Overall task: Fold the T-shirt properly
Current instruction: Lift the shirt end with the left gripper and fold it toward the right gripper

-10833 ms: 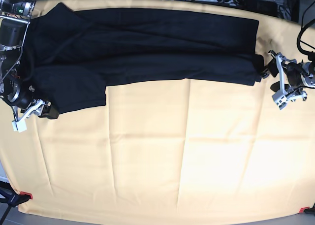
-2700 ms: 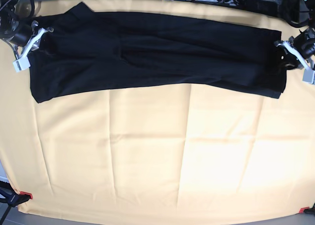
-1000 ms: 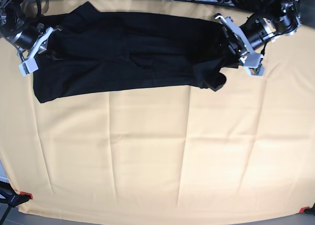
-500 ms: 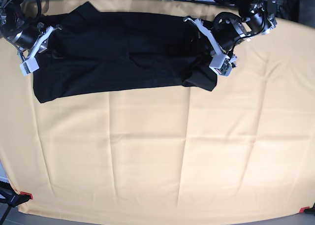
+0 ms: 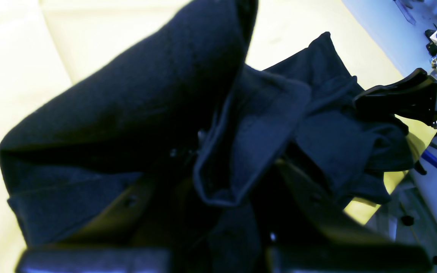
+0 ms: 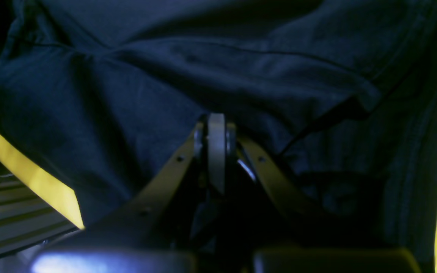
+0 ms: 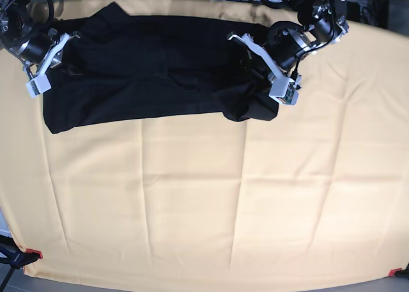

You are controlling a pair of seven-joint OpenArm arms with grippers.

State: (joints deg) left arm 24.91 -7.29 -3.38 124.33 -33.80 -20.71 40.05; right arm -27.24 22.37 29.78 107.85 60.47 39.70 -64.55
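A: What have the left fingers (image 7: 263, 65) got?

B: They are clenched on a bunched end of the T-shirt (image 7: 153, 65). In the left wrist view the soft, matte black cloth (image 5: 135, 113) rises in thick rounded folds right over them, with a stitched hem curling beside them.

A: And the right fingers (image 7: 54, 49)?

B: Pinched on the shirt's other end. In the right wrist view, dark wrinkled cotton (image 6: 188, 76) fills everything just ahead of them, and the metal fingers (image 6: 216, 151) meet in a narrow point under a crease.

A: Where does the shirt lie?

B: Stretched between the two grips, a long flat black band along the far part of the table (image 7: 211, 202). It lumps up under the left fingers. The table's cover is pale yellow cloth with faint square fold lines.
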